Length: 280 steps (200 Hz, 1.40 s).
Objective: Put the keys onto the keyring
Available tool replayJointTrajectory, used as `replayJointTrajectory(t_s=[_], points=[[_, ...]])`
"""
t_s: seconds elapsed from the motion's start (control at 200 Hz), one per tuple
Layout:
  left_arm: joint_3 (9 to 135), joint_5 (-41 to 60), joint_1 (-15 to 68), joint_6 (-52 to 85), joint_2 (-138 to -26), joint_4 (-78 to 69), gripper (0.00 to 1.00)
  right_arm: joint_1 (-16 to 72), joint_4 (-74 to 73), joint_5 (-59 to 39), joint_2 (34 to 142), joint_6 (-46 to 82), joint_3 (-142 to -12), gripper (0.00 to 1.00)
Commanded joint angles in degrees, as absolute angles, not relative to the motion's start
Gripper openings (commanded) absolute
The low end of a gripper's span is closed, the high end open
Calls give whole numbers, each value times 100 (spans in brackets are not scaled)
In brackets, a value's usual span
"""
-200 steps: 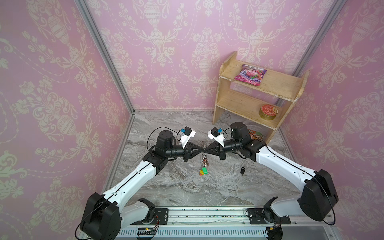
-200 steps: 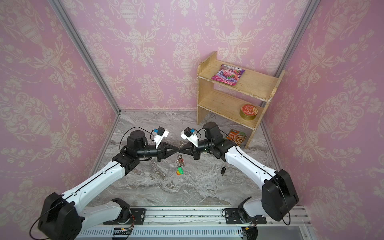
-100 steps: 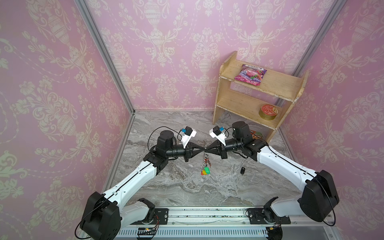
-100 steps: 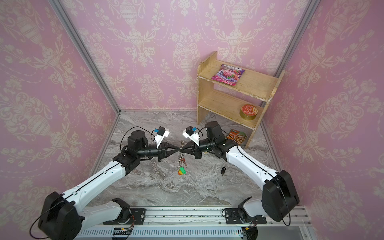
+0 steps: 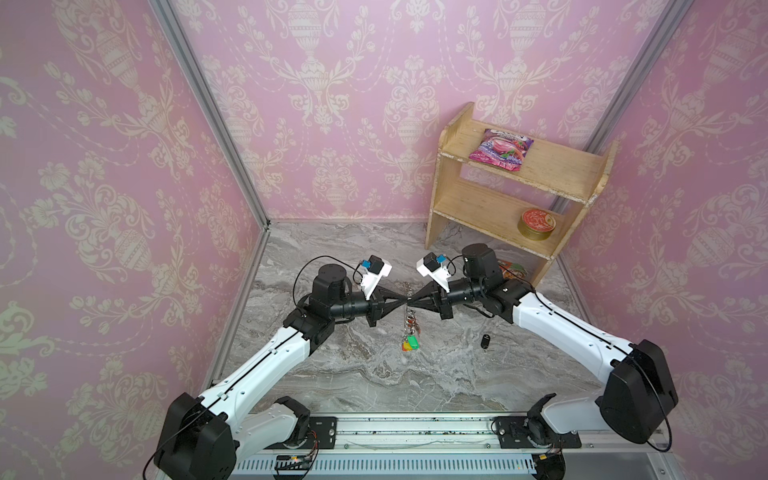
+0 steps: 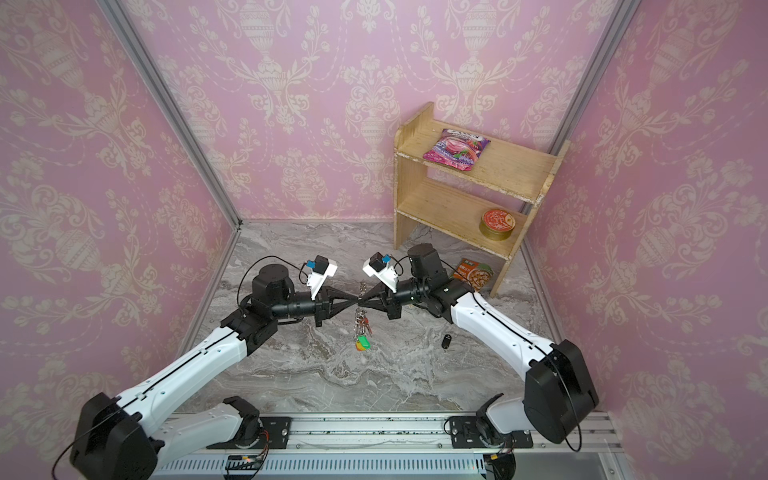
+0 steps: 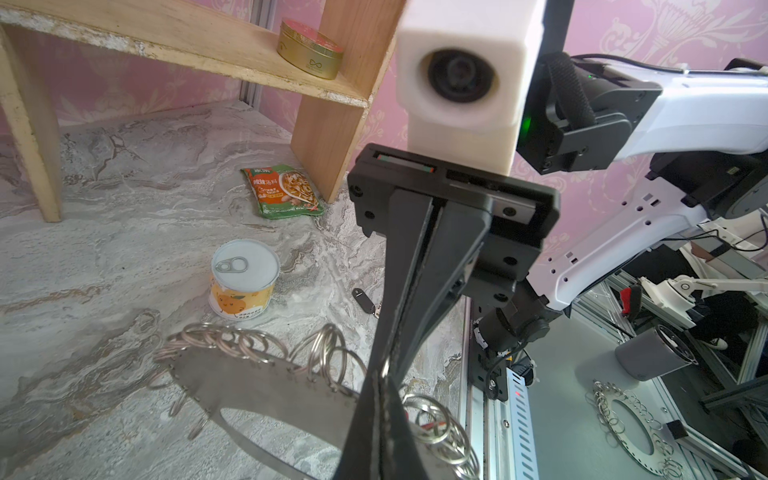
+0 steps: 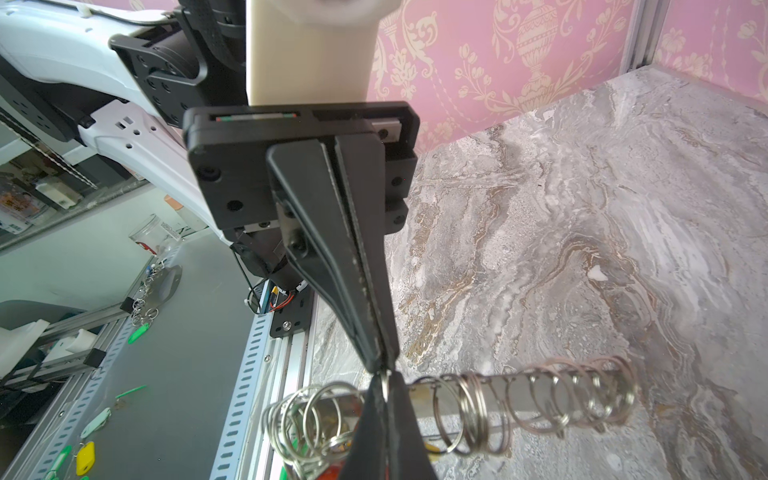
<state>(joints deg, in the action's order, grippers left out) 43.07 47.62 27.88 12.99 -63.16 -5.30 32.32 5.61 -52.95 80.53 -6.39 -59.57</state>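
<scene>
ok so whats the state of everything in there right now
left claw: shut, pinching the keyring
right claw: shut, pinching the keyring from the opposite side
keyring: held off the tabletop between both claws, tags hanging down
black key: lying loose on the tabletop, not on the keyring
orange can: upright, pull-tab lid unopened
round tin: lid on, on the lower shelf
pink packet: lying flat on the top shelf

In both top views, the scene is being looked down on from high above the front rail (image 5: 415,432), well back, toward the rear wall (image 5: 374,104); the shelf (image 5: 515,195) is being framed at upper right. The left wrist view is being taken close in, facing the right arm (image 7: 685,99); the right wrist view, the left arm (image 8: 54,45). The keyring (image 7: 266,386) is being shared by all four views.
</scene>
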Motion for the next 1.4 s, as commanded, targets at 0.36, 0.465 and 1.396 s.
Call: replayJointTrajectory(t_s=[0.36, 0.465, 1.396], points=[[3389, 4261, 3037, 1675, -6312, -292, 0, 3942, -1499, -4712, 9000, 316, -5251, 0], [3261, 4210, 3041, 1809, -6469, -523, 0, 3976, -1537, -4706, 9171, 331, -5247, 0], [2950, 4000, 3059, 2473, -6697, -1094, 0, 4173, -642, -3454, 8186, 814, -3924, 0]])
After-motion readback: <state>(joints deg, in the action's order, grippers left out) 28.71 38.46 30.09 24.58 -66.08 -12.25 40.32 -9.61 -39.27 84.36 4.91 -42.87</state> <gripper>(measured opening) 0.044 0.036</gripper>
